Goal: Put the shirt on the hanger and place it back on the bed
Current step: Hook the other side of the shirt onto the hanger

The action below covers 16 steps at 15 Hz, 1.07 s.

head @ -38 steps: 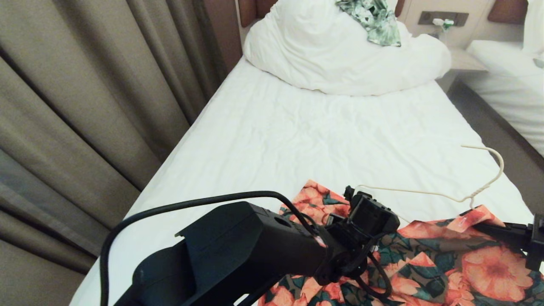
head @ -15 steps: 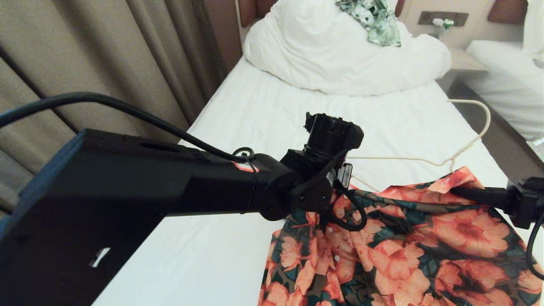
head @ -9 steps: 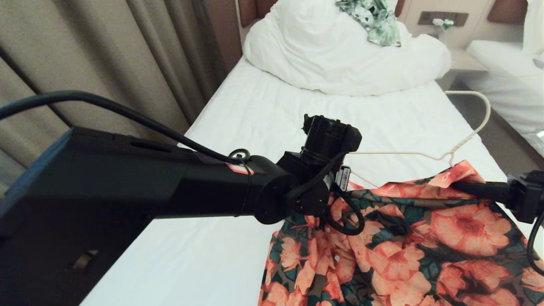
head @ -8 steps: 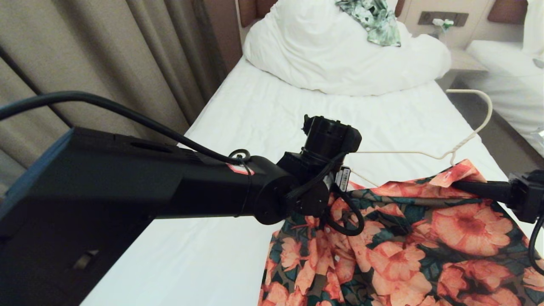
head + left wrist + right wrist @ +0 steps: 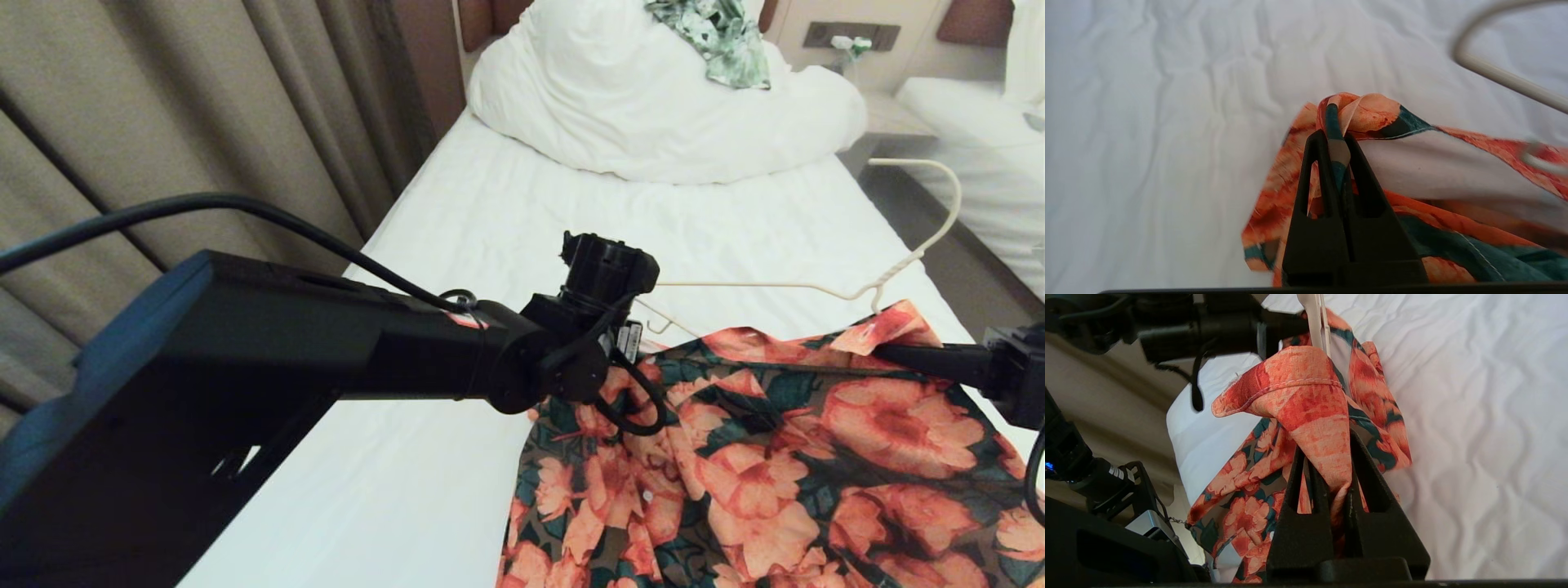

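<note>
We see left gripper (image 5: 1337, 141) clamped on folded shirt (image 5: 784, 457) edge, arm stretched across bed (image 5: 506, 245). Right gripper (image 5: 1327, 457) pinches collar corner near bed's right side. Shirt held above sheet, thin floral fabric drooping between grippers. Wire hanger (image 5: 890, 273) in collar, hook curving past right bed edge. Open wrinkled sheet ahead; bunched duvet (image 5: 653, 106) beyond.

Twin-bed (image 5: 571, 245) hotel room, curtains (image 5: 204, 122)
</note>
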{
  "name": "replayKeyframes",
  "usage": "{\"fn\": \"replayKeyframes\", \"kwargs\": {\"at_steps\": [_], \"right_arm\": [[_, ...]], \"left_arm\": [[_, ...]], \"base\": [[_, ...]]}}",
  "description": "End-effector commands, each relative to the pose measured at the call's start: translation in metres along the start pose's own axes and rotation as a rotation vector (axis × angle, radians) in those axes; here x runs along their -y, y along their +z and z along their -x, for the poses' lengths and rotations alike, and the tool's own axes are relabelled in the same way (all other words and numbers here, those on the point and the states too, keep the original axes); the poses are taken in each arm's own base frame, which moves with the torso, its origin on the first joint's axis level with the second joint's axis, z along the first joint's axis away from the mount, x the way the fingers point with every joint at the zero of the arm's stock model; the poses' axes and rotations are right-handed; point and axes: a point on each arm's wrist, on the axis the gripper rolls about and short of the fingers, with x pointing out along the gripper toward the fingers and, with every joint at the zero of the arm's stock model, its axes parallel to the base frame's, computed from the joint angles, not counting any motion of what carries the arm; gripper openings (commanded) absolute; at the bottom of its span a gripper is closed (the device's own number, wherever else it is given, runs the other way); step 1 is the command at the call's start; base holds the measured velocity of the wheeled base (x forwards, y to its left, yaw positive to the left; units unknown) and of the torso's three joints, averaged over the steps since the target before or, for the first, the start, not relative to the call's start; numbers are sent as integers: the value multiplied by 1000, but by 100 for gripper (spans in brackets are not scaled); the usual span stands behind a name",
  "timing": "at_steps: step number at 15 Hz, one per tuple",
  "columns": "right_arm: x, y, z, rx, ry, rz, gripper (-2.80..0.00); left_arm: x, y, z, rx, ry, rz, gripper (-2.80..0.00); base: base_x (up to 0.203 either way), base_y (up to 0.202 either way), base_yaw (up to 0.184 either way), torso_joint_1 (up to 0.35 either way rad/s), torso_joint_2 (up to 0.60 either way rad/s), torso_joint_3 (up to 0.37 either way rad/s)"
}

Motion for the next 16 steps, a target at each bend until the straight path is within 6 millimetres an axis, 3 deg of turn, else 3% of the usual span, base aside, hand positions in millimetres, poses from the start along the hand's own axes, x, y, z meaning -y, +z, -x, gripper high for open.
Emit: {"fn": "replayKeyframes", "kwargs": {"at_steps": [1,3,7,12,16], "right_arm": [[-1,-1,0,-2,8,-3,-280],[-2,-2,-2,-6,26,-6,-280],[-2,-5,-8,-20,45,-17,-280],[0,-4,-12,-24,59,-19,-280],[-7,17,-21,-4,106,-20,-280]], "left_arm": [[-4,-1,-10,-1,21,3,-280],[-8,4,-14,17,31,2,-280],[-11,25,1,74,18,34,-280],[5,56,60,173,-83,66,-280],[26,66,117,221,-201,60,-280]], "base": [[0,0,0,0,0,0],[0,0,0,0,0,0],[0,0,0,0,0,0],[0,0,0,0,0,0],[0,0,0,0,0,0]]}}
